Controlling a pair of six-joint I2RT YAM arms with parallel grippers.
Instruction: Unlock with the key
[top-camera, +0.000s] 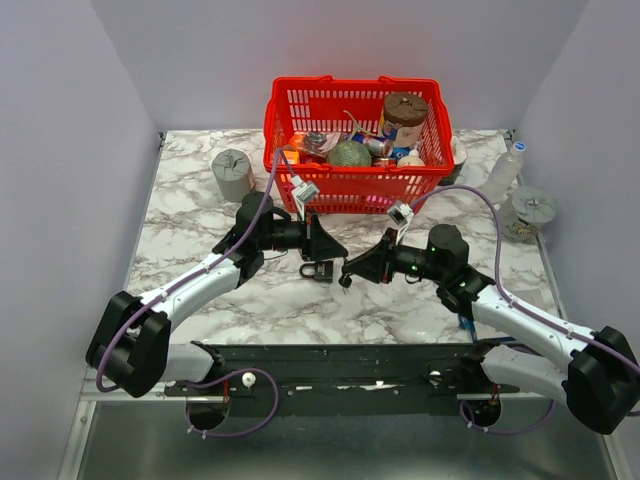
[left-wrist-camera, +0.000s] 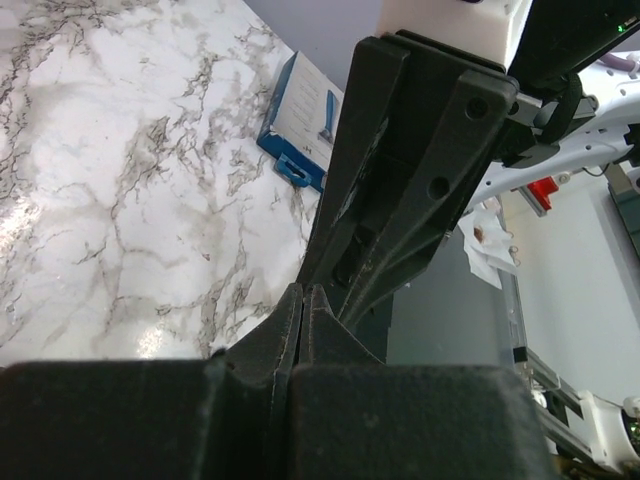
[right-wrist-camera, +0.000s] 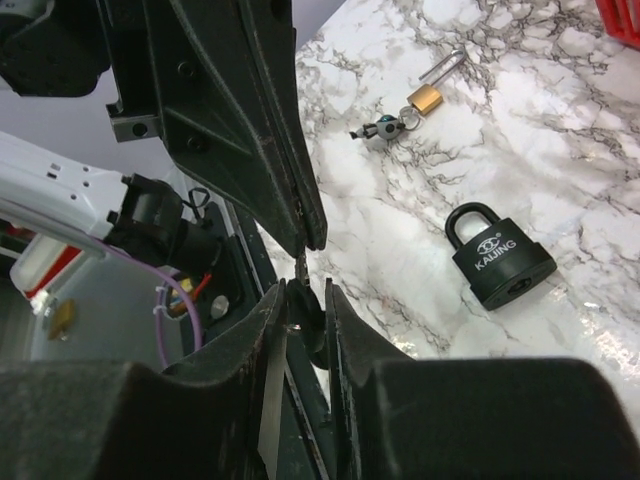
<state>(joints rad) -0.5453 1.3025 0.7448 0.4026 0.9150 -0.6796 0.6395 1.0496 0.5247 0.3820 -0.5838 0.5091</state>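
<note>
Dark bit (right-wrist-camera: 312, 322) in my R gripper (right-wrist-camera: 305, 298): mostly hidden by fingers (right-wrist-camera: 245, 350), can't ID. Key (right-wrist-camera: 382, 128) too small to count blades. My L gripper (right-wrist-camera: 308, 235) covers part of desk's near edge.

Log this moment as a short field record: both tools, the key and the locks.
right tool: slightly open around the key, dark head between its fingers, thin blade pointing up
left tool: shut, tips meeting at the blade's end; whether it pinches the blade cannot be told
black padlock: flat on the marble table, shackle closed, neither tool on it
brass padlock: farther off, loose key bunch beside it
red basket: at the back, holding assorted items
</note>
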